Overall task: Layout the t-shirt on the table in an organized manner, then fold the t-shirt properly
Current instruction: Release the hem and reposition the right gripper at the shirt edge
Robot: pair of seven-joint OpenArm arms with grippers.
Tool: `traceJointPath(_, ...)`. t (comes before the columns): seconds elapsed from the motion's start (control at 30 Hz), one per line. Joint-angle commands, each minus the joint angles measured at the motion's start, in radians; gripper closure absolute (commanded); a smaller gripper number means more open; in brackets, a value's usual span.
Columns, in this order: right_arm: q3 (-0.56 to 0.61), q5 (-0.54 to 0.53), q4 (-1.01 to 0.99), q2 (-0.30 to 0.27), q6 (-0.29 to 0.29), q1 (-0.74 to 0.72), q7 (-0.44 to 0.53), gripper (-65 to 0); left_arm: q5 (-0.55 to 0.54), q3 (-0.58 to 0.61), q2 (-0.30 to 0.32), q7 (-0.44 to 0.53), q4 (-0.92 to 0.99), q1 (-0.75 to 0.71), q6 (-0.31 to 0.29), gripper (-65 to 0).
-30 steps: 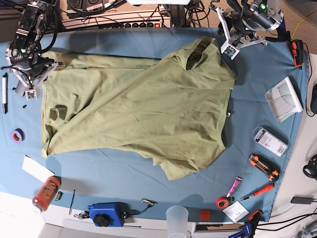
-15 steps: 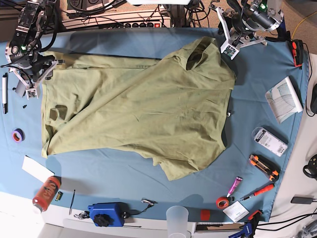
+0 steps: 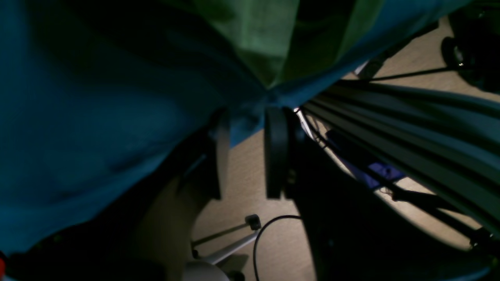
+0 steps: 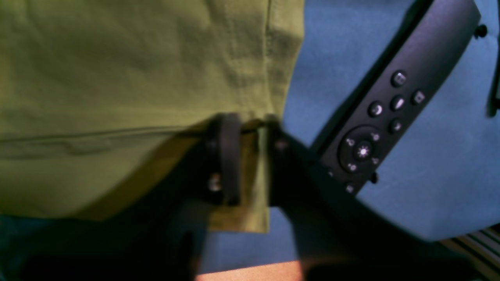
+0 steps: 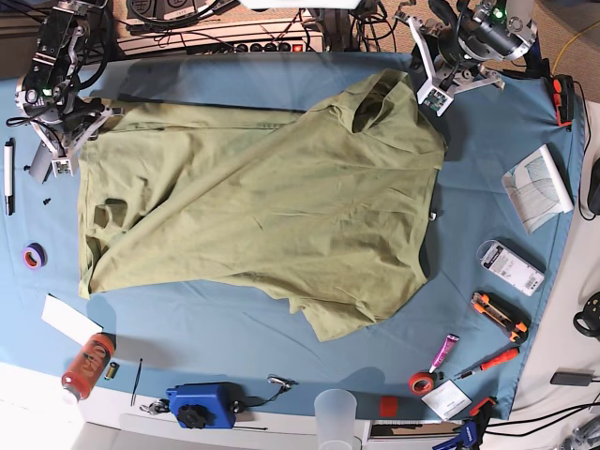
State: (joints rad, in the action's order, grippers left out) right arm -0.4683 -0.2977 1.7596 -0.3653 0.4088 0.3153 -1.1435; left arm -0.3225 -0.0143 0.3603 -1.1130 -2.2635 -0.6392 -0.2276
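The t-shirt [image 5: 272,211] lies spread but skewed across the middle of the table [image 5: 234,323], collar toward the far edge, with creases over the body and one sleeve bunched at the base view's left side. The right gripper [image 4: 250,156] sits at that left far corner of the garment; in the right wrist view its fingers [image 4: 228,156] stand a narrow gap apart with a strip of the olive hem lying between them. Whether the pads actually press the cloth cannot be told, as the picture is blurred there. A dark remote control [image 4: 390,113] lies on the blue cloth just beside this gripper. The left gripper [image 3: 246,152] is at the far edge near the collar, at the base view's right. In the left wrist view its jaws are partly apart, and a fold of the blue table cover lies between them where it drops over the edge; the shirt's green fabric lies just above the fingertips, apart from them. No grip on the shirt is visible there.
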Motion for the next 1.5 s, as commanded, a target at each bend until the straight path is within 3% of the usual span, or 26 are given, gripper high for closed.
traceJointPath(0.0,-0.004,0.0,0.012,-0.019,-0.005,-0.005,0.014,-2.5,-0.008,-0.002,0.005,0.014,-0.019,-0.006,0.003,-16.8)
traceJointPath(0.03,-0.004,0.0,0.012,-0.019,-0.005,-0.005,0.013,0.0,-0.01,-0.002,0.005,0.014,-0.019,-0.006,0.003,-16.8)
traceJointPath(0.87,-0.011,-0.002,0.107,-0.019,-0.005,0.043,-0.01,0.0,-0.011,-0.002,0.005,0.013,-0.019,-0.006,0.003,-16.8)
traceJointPath(1.13,-0.115,-0.072,0.107,-0.02,0.0,0.082,-0.013,0.0,-0.011,-0.002,0.006,0.014,-0.019,-0.006,0.003,-16.8)
traceJointPath(1.27,-0.156,-0.072,0.107,-0.021,0.053,0.069,-0.025,0.0,-0.011,-0.002,0.006,0.014,-0.019,-0.006,0.003,-16.8)
traceJointPath(1.4,-0.154,-0.097,0.107,-0.019,0.073,0.07,-0.152,-17.0,-0.01,-0.002,0.006,0.014,-0.019,-0.006,0.003,-16.8)
traceJointPath(1.47,-0.155,-0.117,0.106,-0.015,0.051,0.073,-0.191,-20.3,-0.01,-0.002,0.005,0.014,-0.019,-0.006,0.003,-16.8)
